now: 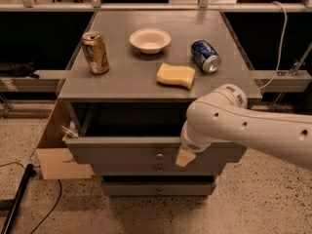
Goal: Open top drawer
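The top drawer of the grey cabinet stands pulled out toward me, and its inside is dark. A small round knob sits at the centre of its flat front panel. My white arm reaches in from the right. Its gripper hangs in front of the drawer's front panel, just right of the knob and apart from it. Only a tan tip of the gripper shows below the wrist.
On the cabinet top stand a gold can and a white bowl, with a blue can on its side and a yellow sponge. Of two lower drawers, the bottom one is slightly open. A cardboard box leans at the left.
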`<state>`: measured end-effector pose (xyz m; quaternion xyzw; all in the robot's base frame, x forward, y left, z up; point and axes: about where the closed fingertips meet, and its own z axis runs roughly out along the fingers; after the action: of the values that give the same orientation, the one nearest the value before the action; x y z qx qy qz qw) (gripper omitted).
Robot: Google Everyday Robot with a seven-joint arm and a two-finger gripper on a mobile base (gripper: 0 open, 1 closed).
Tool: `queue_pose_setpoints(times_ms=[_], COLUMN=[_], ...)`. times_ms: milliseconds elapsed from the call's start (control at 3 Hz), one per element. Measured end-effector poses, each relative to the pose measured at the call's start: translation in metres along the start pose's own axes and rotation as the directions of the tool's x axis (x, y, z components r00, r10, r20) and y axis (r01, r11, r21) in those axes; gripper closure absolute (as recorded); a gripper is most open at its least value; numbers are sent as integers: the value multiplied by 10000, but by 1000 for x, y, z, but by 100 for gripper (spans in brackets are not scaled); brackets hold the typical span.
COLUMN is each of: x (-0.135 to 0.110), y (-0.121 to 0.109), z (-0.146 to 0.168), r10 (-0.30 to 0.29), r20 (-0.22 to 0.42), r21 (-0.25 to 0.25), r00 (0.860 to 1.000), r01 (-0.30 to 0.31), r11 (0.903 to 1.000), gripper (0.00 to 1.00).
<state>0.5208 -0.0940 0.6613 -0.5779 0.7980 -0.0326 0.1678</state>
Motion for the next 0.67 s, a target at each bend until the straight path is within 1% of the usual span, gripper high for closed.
queue_pose_setpoints(times_ms=[333, 667], x=[0, 6], y=[0, 9], z=[0, 0], r10=[0, 8], r20=[0, -16], r21=[0, -48], r00=[10000, 10000], r01=[0, -8], r11=[10000, 10000], gripper=[92, 100])
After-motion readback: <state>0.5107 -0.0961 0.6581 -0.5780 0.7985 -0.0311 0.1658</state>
